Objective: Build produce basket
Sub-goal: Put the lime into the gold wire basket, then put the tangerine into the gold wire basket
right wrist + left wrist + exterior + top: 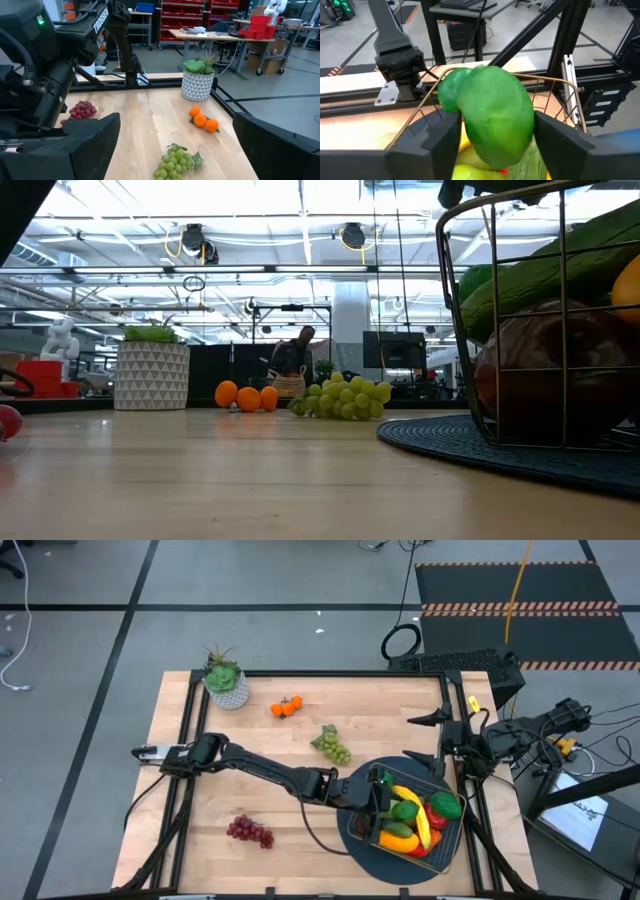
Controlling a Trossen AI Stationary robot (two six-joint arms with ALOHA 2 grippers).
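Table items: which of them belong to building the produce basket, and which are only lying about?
For the job: basket with produce, green pear between left gripper fingers, green grapes, purple grapes, oranges.

Lying about: potted plant, round dark mat.

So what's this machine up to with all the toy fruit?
It is filling the dark wire-mesh basket with toy produce. The left claw is over the basket with a green toy pear between its fingers, apparently letting it go. The right claw waits open at the table's right edge. Green grapes, purple grapes and small oranges still lie on the wooden table.
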